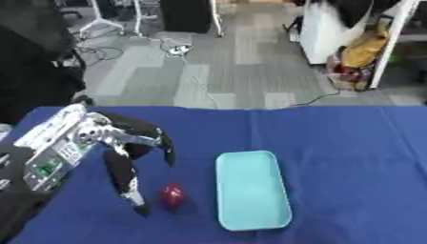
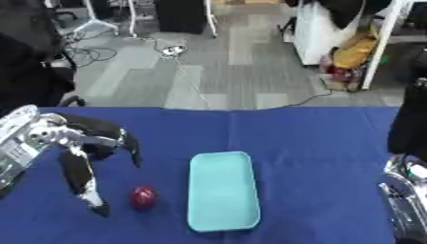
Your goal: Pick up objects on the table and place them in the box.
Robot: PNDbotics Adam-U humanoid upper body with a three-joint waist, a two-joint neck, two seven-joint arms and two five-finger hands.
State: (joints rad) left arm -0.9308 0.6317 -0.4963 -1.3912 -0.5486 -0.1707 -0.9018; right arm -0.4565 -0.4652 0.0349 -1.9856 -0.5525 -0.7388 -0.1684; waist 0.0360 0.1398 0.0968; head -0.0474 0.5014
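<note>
A small red round object (image 1: 173, 195) lies on the blue tablecloth (image 1: 350, 157), just left of a shallow light-blue tray (image 1: 251, 189). My left hand (image 1: 125, 143) hovers over the cloth at the left, open, its fingers and thumb spread. One fingertip (image 1: 142, 208) points down close beside the red object on its left, and I cannot tell if they touch. Part of my right arm (image 2: 406, 200) shows at the right edge of the right eye view; the hand itself is partly in sight.
The tray holds nothing. Blue cloth stretches bare to the right of the tray and behind it. Beyond the table's far edge lie grey floor, cables and stands.
</note>
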